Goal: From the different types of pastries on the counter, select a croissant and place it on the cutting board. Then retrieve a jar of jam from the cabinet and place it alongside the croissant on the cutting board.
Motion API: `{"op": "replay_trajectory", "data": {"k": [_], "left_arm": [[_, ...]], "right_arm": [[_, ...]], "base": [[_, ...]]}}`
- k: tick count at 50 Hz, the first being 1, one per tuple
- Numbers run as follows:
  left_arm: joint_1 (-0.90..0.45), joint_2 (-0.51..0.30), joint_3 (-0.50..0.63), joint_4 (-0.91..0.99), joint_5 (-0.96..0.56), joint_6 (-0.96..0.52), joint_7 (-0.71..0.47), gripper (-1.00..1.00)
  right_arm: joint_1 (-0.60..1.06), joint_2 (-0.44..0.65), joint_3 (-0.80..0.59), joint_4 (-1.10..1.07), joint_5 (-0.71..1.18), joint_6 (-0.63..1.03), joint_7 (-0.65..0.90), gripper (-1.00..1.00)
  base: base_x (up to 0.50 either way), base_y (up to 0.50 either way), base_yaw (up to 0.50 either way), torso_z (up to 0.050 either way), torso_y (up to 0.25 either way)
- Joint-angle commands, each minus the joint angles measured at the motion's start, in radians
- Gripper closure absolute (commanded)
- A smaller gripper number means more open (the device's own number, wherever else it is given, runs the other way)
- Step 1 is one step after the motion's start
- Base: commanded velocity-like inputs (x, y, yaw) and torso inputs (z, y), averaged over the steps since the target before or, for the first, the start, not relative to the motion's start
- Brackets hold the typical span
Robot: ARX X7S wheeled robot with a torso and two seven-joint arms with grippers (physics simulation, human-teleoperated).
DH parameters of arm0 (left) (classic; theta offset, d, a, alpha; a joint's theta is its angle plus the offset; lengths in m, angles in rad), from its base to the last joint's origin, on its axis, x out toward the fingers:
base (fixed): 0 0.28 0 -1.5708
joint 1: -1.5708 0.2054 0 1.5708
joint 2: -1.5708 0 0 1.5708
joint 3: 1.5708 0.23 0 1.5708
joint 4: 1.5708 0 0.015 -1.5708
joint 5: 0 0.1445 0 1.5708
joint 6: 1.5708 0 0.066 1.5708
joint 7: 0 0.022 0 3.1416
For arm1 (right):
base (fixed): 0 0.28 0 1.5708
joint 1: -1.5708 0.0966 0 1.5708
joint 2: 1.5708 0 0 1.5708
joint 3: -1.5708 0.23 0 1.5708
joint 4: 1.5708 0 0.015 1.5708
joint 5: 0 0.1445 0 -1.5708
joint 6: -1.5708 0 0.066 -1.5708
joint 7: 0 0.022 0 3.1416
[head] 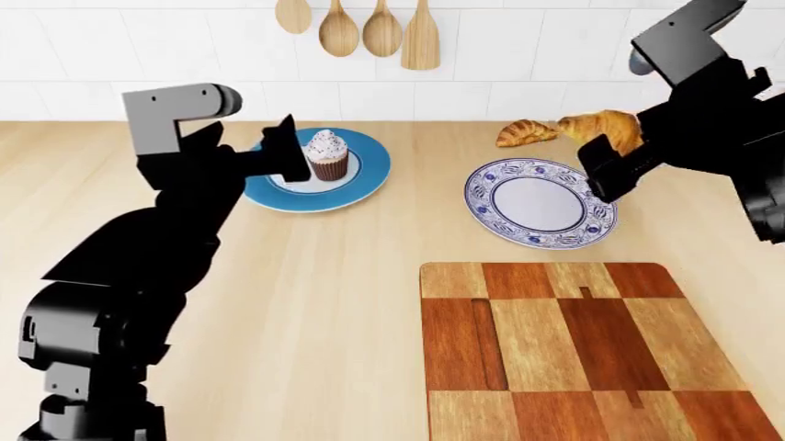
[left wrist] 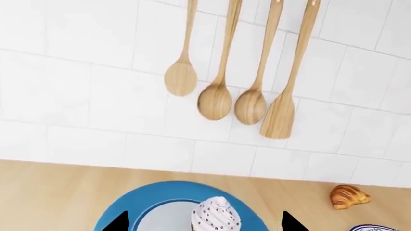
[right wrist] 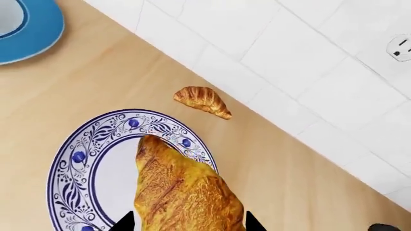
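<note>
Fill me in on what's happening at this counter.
The right gripper holds the big croissant in the air above the patterned plate. The cutting board is still bare. The left gripper hovers open over the cupcake on its blue plate. A smaller croissant lies by the wall.

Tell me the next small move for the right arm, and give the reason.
Probably carry the large pale golden croissant, held in the right gripper above the blue-patterned white plate, toward the checkered wooden cutting board, which lies nearer the robot and bare.
</note>
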Motion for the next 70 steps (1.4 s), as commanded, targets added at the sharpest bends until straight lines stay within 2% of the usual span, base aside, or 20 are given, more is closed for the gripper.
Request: {"op": "replay_trajectory", "data": {"k": [1, 3, 4, 7, 9, 17, 22, 26, 36, 37, 49, 55, 58, 63, 67, 70], "left_arm": [[0.001, -0.005, -0.013, 0.03, -0.026, -0.02, -0.008, -1.0], [0.002, -0.006, -0.013, 0.037, -0.029, -0.023, -0.01, -1.0], [0.002, -0.006, -0.013, 0.039, -0.03, -0.024, -0.011, -1.0], [0.006, -0.008, -0.011, 0.05, -0.033, -0.03, -0.015, -1.0], [0.008, -0.01, -0.011, 0.055, -0.034, -0.033, -0.018, -1.0], [0.01, -0.009, -0.001, 0.05, -0.03, -0.027, -0.022, -1.0], [0.009, -0.009, 0.002, 0.045, -0.03, -0.025, -0.023, -1.0], [0.01, -0.009, 0.006, 0.041, -0.029, -0.022, -0.023, -1.0], [0.009, -0.008, 0.014, 0.03, -0.027, -0.014, -0.024, -1.0], [0.009, -0.009, 0.015, 0.031, -0.027, -0.015, -0.025, -1.0], [0.012, -0.014, 0.017, 0.042, -0.034, -0.019, -0.031, -1.0], [0.011, -0.017, 0.015, 0.053, -0.04, -0.027, -0.037, -1.0], [0.013, -0.021, 0.012, 0.066, -0.046, -0.033, -0.043, -1.0], [0.02, -0.032, -0.006, 0.116, -0.071, -0.057, -0.054, -1.0], [0.035, -0.045, -0.04, 0.178, -0.111, -0.084, -0.066, -1.0], [0.054, -0.056, -0.079, 0.248, -0.161, -0.12, -0.078, -1.0]], "right_arm": [[-0.017, 0.331, 0.049, -0.525, 0.535, 0.262, 0.435, 1.0], [0.023, 0.407, 0.05, -0.551, 0.835, 0.261, 0.703, 1.0], [0.031, 0.44, 0.051, -0.57, 0.985, 0.259, 0.771, 1.0], [0.014, 0.523, 0.06, -0.638, 1.416, 0.243, 0.897, 1.0], [-0.016, 0.569, 0.063, -0.69, 1.505, 0.214, 0.943, 1.0], [-0.183, 0.63, 0.034, -0.869, 1.593, 0.096, 1.002, 1.0], [-0.186, 0.56, -0.018, -0.87, 1.622, 0.104, 1.067, 1.0], [-0.202, 0.507, -0.049, -0.855, 1.583, 0.115, 1.058, 1.0], [-0.21, 0.513, -0.052, -0.866, 1.549, 0.111, 1.016, 1.0], [-0.209, 0.516, -0.051, -0.867, 1.55, 0.11, 1.016, -1.0], [-0.165, 0.558, -0.038, -0.887, 1.595, 0.112, 1.027, -1.0], [-0.055, 0.574, -0.024, -0.886, 1.704, 0.124, 1.078, -1.0], [0.034, 0.617, 0.011, -0.887, 1.791, 0.11, 1.098, -1.0], [0.148, 0.654, 0.078, -0.837, 1.874, 0.041, 1.134, -1.0], [0.139, 0.675, 0.137, -0.779, 1.862, -0.076, 1.145, -1.0], [0.114, 0.617, 0.138, -0.698, 1.806, -0.18, 1.235, -1.0]], "base": [[0.0, 0.0, 0.0, 0.0, 0.0], [0.0, 0.0, 0.0, 0.0, 0.0], [0.0, 0.0, 0.0, 0.0, 0.0], [0.0, 0.0, 0.0, 0.0, 0.0], [0.0, 0.0, 0.0, 0.0, 0.0], [0.0, 0.0, 0.0, 0.0, 0.0], [0.0, 0.0, 0.0, 0.0, 0.0], [0.0, 0.0, 0.0, 0.0, 0.0], [0.0, 0.0, 0.0, 0.0, 0.0], [0.0, 0.0, 0.0, 0.0, 0.0], [0.0, 0.0, 0.0, 0.0, 0.0], [0.0, 0.0, 0.0, 0.0, 0.0], [0.0, 0.0, 0.0, 0.0, 0.0], [0.0, 0.0, 0.0, 0.0, 0.0], [0.0, 0.0, 0.0, 0.0, 0.0], [0.0, 0.0, 0.0, 0.0, 0.0]]}}
